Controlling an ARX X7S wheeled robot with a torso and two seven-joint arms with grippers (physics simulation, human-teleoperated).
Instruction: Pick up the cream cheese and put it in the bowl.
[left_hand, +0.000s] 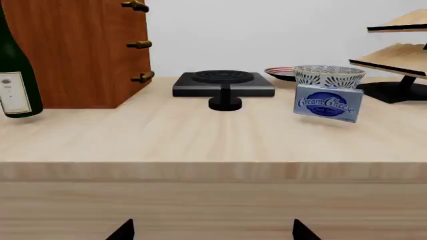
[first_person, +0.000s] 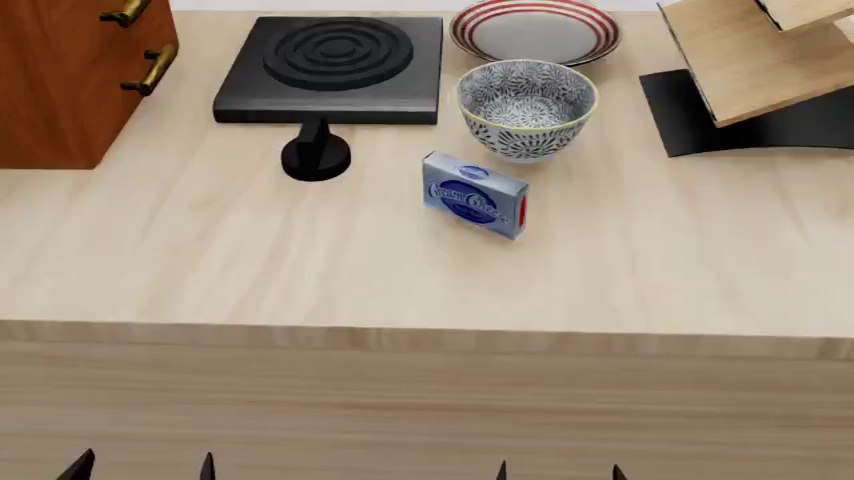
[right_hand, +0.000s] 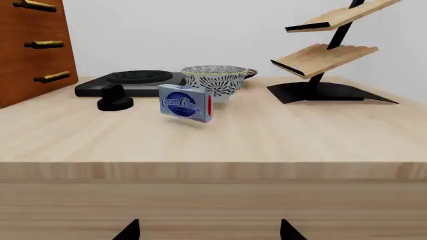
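Observation:
The cream cheese (first_person: 475, 196) is a small blue box with an oval logo and red ends, standing on its edge on the wooden counter just in front of the bowl (first_person: 526, 106). The bowl is deep, with a blue-and-white pattern and a pale rim. Both also show in the left wrist view, box (left_hand: 328, 103) and bowl (left_hand: 328, 76), and in the right wrist view, box (right_hand: 186, 103) and bowl (right_hand: 214, 80). My left gripper (first_person: 144, 467) and right gripper (first_person: 559, 471) are both open and empty, low in front of the counter's front edge, far from the box.
A black stove plate (first_person: 334, 66) with a black knob (first_person: 315, 154) lies left of the bowl. A red-ringed white plate (first_person: 535, 29) sits behind the bowl. A wooden cabinet (first_person: 74, 75) stands far left, a tiered wooden rack (first_person: 754, 75) far right, a wine bottle (left_hand: 15, 75) by the cabinet.

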